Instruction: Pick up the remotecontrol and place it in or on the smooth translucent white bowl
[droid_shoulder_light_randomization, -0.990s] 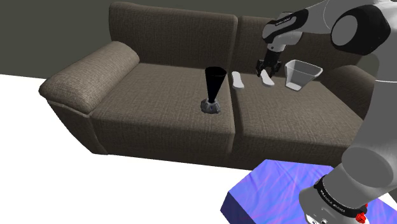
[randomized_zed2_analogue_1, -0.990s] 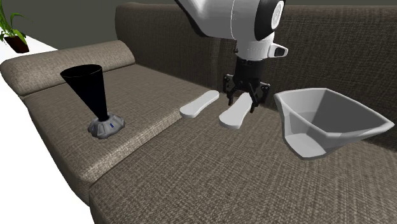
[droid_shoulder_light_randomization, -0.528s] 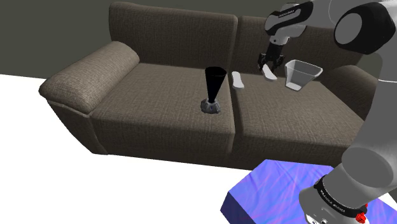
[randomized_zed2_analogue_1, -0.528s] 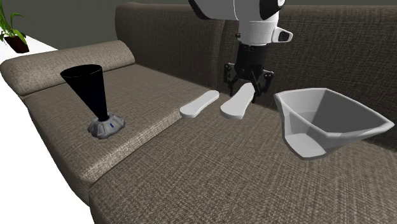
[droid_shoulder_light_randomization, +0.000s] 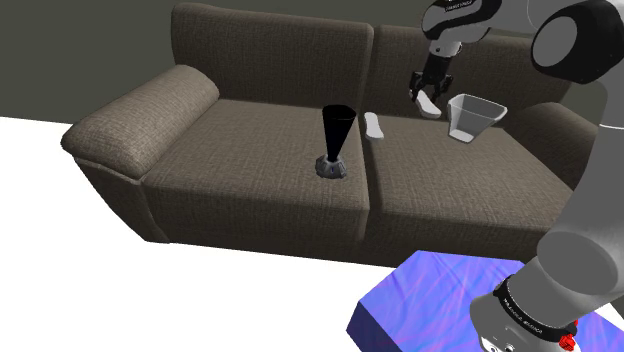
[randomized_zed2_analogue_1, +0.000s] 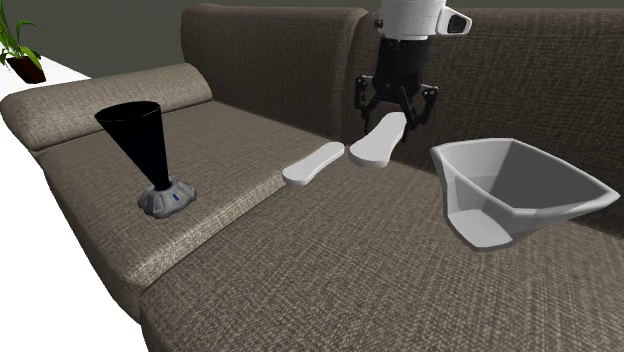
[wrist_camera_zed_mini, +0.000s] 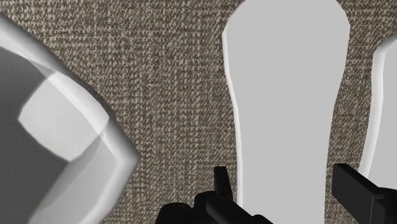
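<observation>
Up from the seat since a second ago, the tool (randomized_zed2_analogue_1: 393, 120) now hangs higher over the sofa (randomized_zed2_analogue_1: 300, 270) and has carried the remote control (randomized_zed2_analogue_1: 377, 141) with it. The remote's lower end, which was almost on the fabric, is now clear of the cushion. The tool points downward and pinches the upper end of this flat, white, elongated remote. In the wrist view its black fingers (wrist_camera_zed_mini: 348, 184) stand at either long edge, with the remote running straight out between them. The remote tilts, and its free end dips toward the second exterior view's left.

Just beside it on that view's right, not touching, stands the bowl (randomized_zed2_analogue_1: 478, 222) — pale, translucent, with angular walls, resting on the same cushion. The remote is not yet above the bowl's rim. On the other side, near the seam between the cushions, a second white remote-shaped piece (randomized_zed2_analogue_1: 313, 164) lies flat on the sofa. Farther along the neighbouring cushion, well apart, a black cone (randomized_zed2_analogue_1: 140, 140) stands upright on a small grey base (randomized_zed2_analogue_1: 166, 199). A potted plant (randomized_zed2_analogue_1: 18, 45) sits beyond the armrest. In the shoulder view the stand (droid_shoulder_light_randomization: 420, 305) has a blue cloth-like top.
</observation>
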